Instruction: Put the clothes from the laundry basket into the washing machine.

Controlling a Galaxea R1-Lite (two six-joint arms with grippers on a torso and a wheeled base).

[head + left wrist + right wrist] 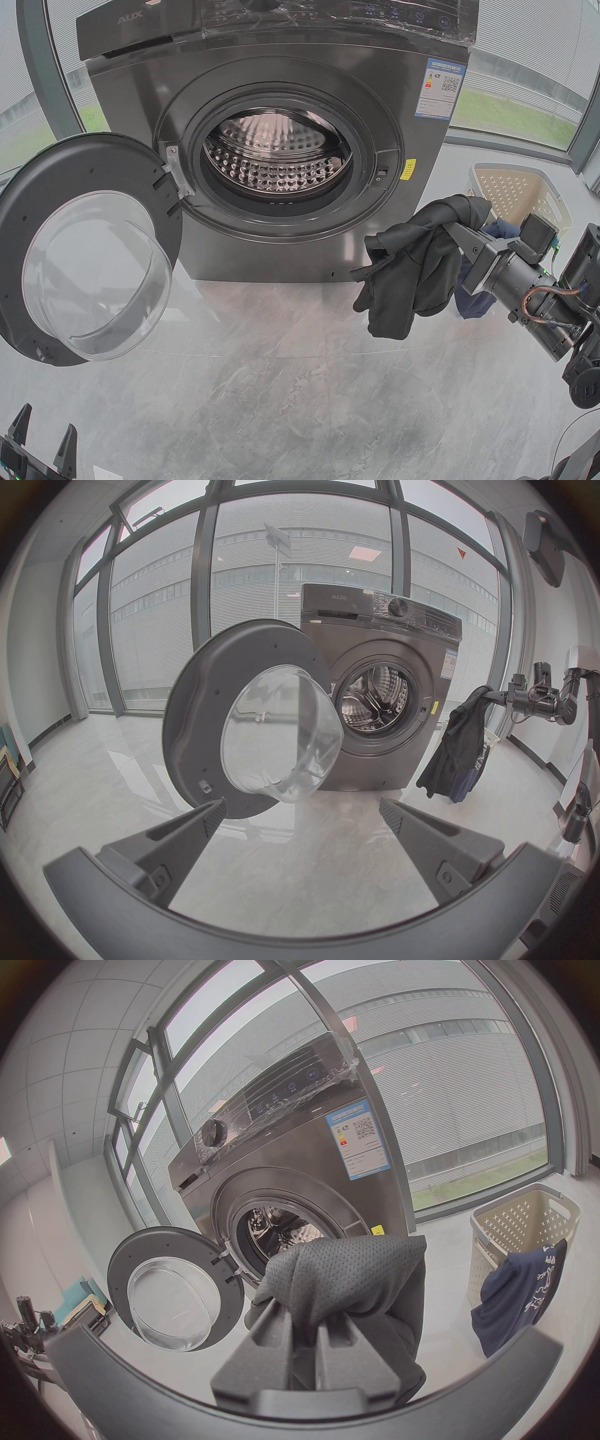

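Dark garment hangs from right claw, clamped on fold, held clear of floor between basket and washing machine; door wide for loading; left claw spread, empty.

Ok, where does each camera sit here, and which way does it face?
Head: on the head, looking down at the washing machine; right gripper holds the dark garment, left gripper at bottom edge.
Left wrist: low, facing the open door; own open fingers.
Right wrist: behind its gripper, facing machine and laundry basket.
Shared: all show machine and garment.
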